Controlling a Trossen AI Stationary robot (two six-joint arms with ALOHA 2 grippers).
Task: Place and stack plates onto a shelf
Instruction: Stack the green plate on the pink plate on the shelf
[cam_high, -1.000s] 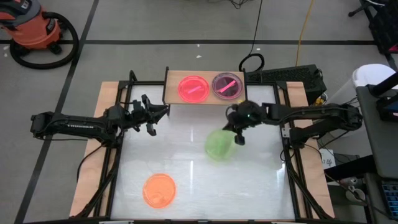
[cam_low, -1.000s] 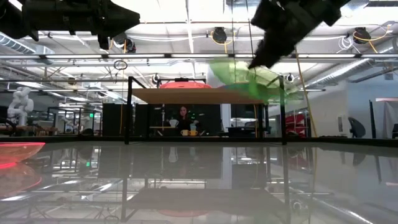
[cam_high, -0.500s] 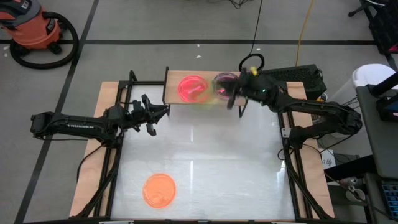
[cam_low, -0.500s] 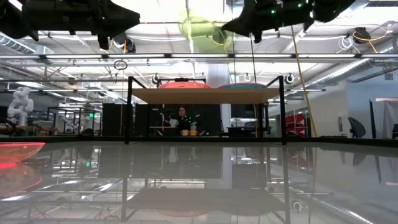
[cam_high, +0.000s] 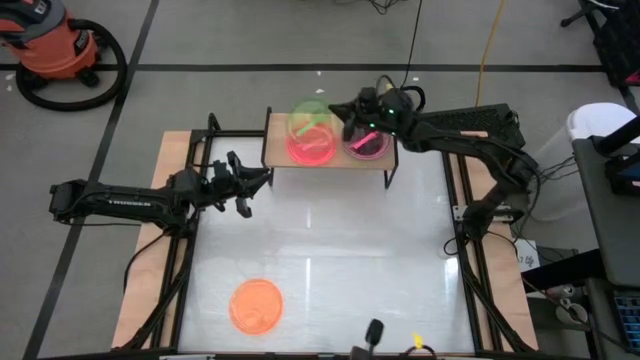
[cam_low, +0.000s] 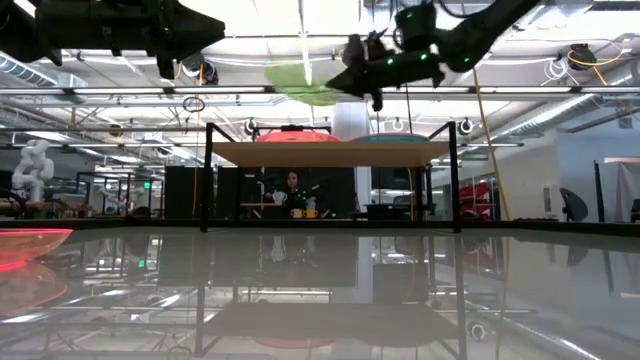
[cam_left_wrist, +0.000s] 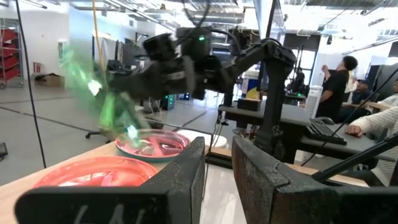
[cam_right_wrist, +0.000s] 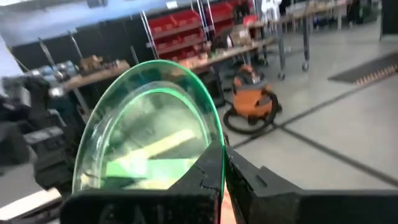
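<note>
My right gripper (cam_high: 345, 118) is shut on a green plate (cam_high: 308, 118) and holds it in the air over the shelf (cam_high: 275, 140), above a pink plate (cam_high: 312, 148) that lies on the wooden top. A second stack, with pink showing on top (cam_high: 365, 140), sits on the shelf beside it. An orange plate (cam_high: 256, 305) lies flat on the white table near its near-left corner. My left gripper (cam_high: 245, 185) waits open by the shelf's left end, touching nothing. My right gripper (cam_right_wrist: 222, 152) pinches the green plate's rim (cam_right_wrist: 214, 134) between its two fingers, on the edge nearest the arm. The fingers reach in about level from the table's right. The plate (cam_low: 300, 85) is lifted clear above the shelf top (cam_low: 330, 152), clearly tilted.
Black frame bars run along the table's sides. A small dark thing (cam_high: 372, 330) lies at the table's near edge. An orange vacuum (cam_high: 50, 45) stands on the floor beyond the far-left corner. People sit at desks (cam_left_wrist: 336, 81) in the room behind.
My right gripper has carried the green plate up from over the table's middle toward the far edge, then left across the shelf, and now holds it above the pink plate. The plate has stayed in the hold throughout. A small dark thing has appeared at the near edge.
</note>
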